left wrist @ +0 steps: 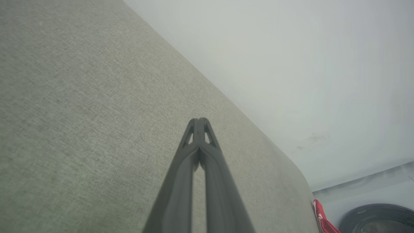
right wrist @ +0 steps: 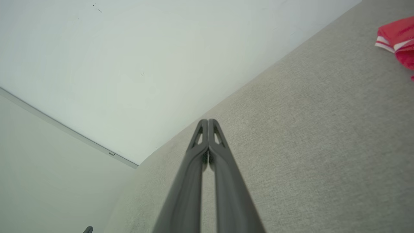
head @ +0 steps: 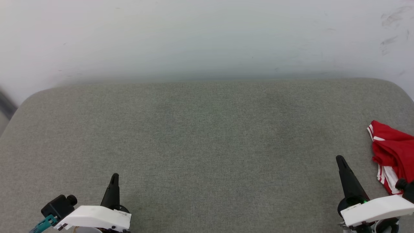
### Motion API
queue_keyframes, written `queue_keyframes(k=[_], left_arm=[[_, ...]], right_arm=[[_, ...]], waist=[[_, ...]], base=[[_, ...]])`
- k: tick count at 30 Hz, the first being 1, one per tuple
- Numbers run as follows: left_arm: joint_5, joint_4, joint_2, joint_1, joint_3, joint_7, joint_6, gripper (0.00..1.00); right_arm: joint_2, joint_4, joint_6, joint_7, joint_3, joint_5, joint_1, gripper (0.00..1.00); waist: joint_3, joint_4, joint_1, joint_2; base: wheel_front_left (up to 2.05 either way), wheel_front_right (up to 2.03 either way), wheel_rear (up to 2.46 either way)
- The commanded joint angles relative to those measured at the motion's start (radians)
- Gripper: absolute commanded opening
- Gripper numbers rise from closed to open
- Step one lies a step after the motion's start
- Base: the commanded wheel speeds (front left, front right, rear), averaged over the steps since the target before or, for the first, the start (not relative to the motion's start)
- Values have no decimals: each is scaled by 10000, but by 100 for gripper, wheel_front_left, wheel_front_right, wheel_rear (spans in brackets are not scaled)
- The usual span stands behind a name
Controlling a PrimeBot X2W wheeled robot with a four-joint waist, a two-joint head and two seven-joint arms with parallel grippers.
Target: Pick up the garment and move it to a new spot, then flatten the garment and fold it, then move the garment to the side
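The red garment (head: 393,152) with white stripe trim lies bunched at the far right edge of the grey fabric surface (head: 207,145), partly cut off by the head view's border. A sliver of the garment (left wrist: 321,218) appears at the surface's far end in the left wrist view, and its corner (right wrist: 397,38) sits at the upper right of the right wrist view. My right gripper (head: 339,159) hovers just left of the garment, shut with nothing in it. My left gripper (head: 114,177) is at the lower left, far from the garment, also shut and empty.
A pale wall (head: 207,35) runs behind the surface. The surface has rounded corners at the back. A dark round object (left wrist: 378,218) sits on the floor beyond the surface's end in the left wrist view.
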Motion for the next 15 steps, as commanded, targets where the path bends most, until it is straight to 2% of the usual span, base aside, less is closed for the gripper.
queue_keyframes(k=[1,15], left_arm=[[-288,-130,7,-257,81,72,-72,0],[-1846,-131,-106,-407,338,508,-212,0]], right_arm=[[-97,-15,0,-2,-15,336,-300,0],[-110,432,0,69,-68,2088,-558,0]], waist=[[3,3,0,-1],[37,38,0,-1]], base=[[0,0,0],[0,0,0]])
